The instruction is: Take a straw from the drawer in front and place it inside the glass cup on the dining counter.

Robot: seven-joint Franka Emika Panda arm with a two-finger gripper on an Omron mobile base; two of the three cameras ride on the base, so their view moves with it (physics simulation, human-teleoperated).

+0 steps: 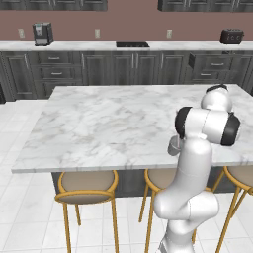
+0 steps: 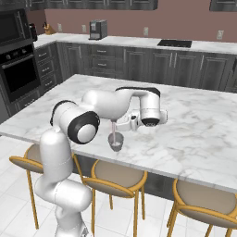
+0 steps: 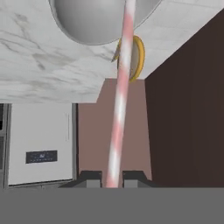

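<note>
Pink-and-white striped, the one straw (image 3: 119,118) runs up between the two dark fingertips (image 3: 91,178) of the hand (image 3: 110,179), which is clamped together on its lower end in the hand view. From there the straw reaches to the rounded grey form of the single glass cup (image 3: 89,22) at the top of that view. In the right base view the hand (image 2: 121,122) sits at the end of the white arm just above the glass cup (image 2: 115,141), and the straw (image 2: 114,127) shows as a thin pale pink line going straight down from it into the cup's open rim. The cup stands upright on the white, grey-veined marble surface of the dining counter (image 2: 194,125), close to its near edge. In the left base view the cup (image 1: 174,146) peeks out just beside the arm's upper link, again near the front edge of the dining counter (image 1: 99,123). Three gold-legged round stools (image 1: 86,185) are tucked under that edge. Beyond the island, along the back wall, run dark grey cabinets with one coffee machine (image 1: 42,33) on the wall counter, one black cooktop (image 1: 132,44) and one toaster (image 1: 231,36). One built-in oven (image 2: 18,69) shows at the left of the right base view.
</note>
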